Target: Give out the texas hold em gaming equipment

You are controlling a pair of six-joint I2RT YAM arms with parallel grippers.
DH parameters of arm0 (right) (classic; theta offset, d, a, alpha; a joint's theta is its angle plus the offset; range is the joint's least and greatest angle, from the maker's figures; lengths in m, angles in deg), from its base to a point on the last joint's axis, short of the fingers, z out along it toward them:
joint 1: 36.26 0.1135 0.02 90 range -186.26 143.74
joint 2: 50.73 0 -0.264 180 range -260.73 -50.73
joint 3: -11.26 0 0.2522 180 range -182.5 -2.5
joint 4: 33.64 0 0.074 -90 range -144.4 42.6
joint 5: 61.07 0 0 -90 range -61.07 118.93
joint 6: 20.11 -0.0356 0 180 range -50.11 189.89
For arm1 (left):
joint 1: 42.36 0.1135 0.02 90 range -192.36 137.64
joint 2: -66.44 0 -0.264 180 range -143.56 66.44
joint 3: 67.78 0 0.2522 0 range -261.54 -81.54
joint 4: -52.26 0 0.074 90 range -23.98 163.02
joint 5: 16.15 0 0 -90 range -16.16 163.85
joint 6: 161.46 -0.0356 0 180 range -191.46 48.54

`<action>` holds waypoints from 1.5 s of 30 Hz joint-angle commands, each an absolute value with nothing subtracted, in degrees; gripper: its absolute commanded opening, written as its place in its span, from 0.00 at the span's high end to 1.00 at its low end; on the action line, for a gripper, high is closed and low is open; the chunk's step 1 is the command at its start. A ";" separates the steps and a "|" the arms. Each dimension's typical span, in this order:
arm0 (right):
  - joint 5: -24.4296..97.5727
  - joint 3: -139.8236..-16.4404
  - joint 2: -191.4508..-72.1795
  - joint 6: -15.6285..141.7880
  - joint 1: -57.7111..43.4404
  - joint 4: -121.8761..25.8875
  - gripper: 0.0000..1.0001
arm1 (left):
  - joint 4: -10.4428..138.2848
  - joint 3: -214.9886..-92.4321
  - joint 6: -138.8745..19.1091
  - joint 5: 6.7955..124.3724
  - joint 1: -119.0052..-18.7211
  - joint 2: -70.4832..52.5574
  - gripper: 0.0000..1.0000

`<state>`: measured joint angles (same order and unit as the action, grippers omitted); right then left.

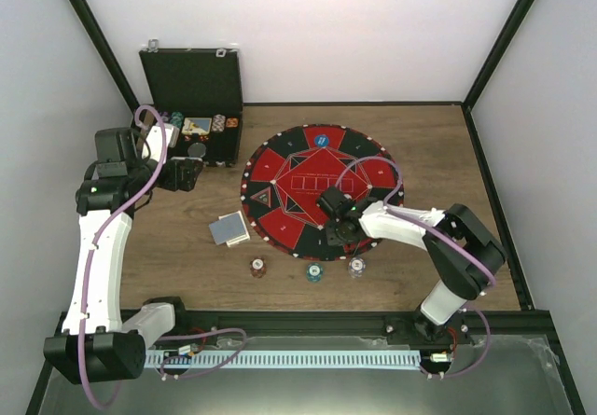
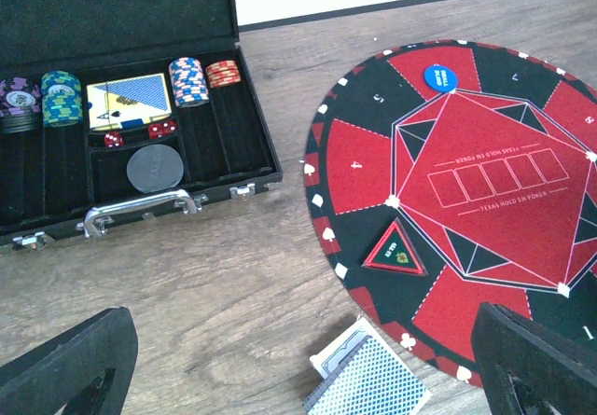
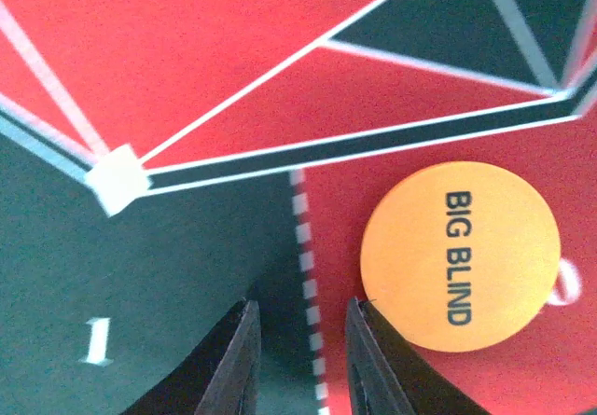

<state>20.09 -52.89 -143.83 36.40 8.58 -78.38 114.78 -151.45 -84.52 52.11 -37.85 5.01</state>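
Right wrist view, look: orange disc [image 3: 460, 256], "BIG BLIND", flat on a red wedge of the round mat [image 3: 187, 70]. The right gripper [image 3: 300, 364] is pinched to a narrow slit w/ nothing in it, and one finger [image 3: 373, 364] is just beside the disc's rim, maybe touching, can't tell.

— So if that arm drags sideways coming up, I'd guess the disc skids off its wedge. Overhead you can't see the disc at all, the gripper covers it.

— Overhead gives the rest tho: mat mid-worktop toward the right edge, blue disc [image 1: 320, 139] on its far side, card deck [image 1: 229, 229] on bare wood by the mat's left rim, three chips [image 1: 314, 272] in a row btw mat & near edge. Neither wrist cam has those chips.

— Left gripper [image 2: 298, 364]?

— Spread wide, empty, over the wood toward the left edge, deck just ahead of it in its own view. It's a loose stack, so a wide grab prob. fans it or takes several cards.

— And the black case [image 2: 233, 168] in the far-left corner: left wrist shows inside best. Chip stacks [image 2: 187, 80], two red dice [image 2: 160, 130].
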 commanded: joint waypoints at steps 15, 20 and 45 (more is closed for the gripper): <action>16.44 -67.24 -137.25 36.65 16.54 -88.72 0.46 | 116.41 -151.26 -86.49 53.22 -37.53 3.31 0.00; 21.38 -75.43 -142.31 36.06 26.95 -87.24 0.25 | 115.22 -148.76 -86.20 54.85 -37.53 4.24 0.00; 22.10 -88.54 -164.02 39.72 36.49 -88.01 0.38 | 114.10 -146.23 -84.84 58.38 -37.53 5.45 0.00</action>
<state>22.87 -85.65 -162.22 39.02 36.47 -87.23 114.89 -145.90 -85.13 58.21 -37.85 4.86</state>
